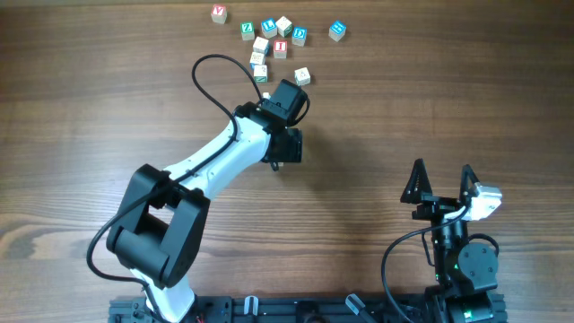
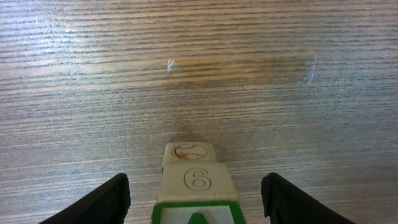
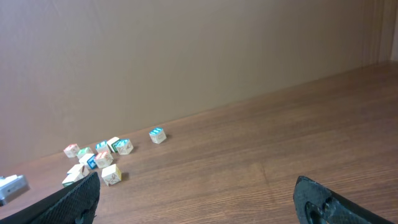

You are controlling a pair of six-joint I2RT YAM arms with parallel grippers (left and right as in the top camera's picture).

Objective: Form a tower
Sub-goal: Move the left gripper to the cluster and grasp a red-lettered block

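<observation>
The tower [image 1: 259,58] is a one-cube-wide column of pale wooden letter cubes at the middle of the table. In the left wrist view the tower [image 2: 198,180] shows a green-framed face nearest the camera, then a cube marked 6, then one with a ball mark. My left gripper [image 2: 194,182] is open around its near end, each black finger [image 2: 112,200] standing clear of the cubes with table showing in the gaps. In the overhead view the left gripper [image 1: 267,86] sits right by the column. My right gripper [image 1: 442,177] is open and holds nothing, near the front right.
Several loose letter cubes lie beyond the tower: one red-marked [image 1: 220,13] at the far left, a blue one [image 1: 336,30] at the right, one [image 1: 302,76] just beside the left wrist. The right wrist view shows the same cluster [image 3: 102,155] far off to the left.
</observation>
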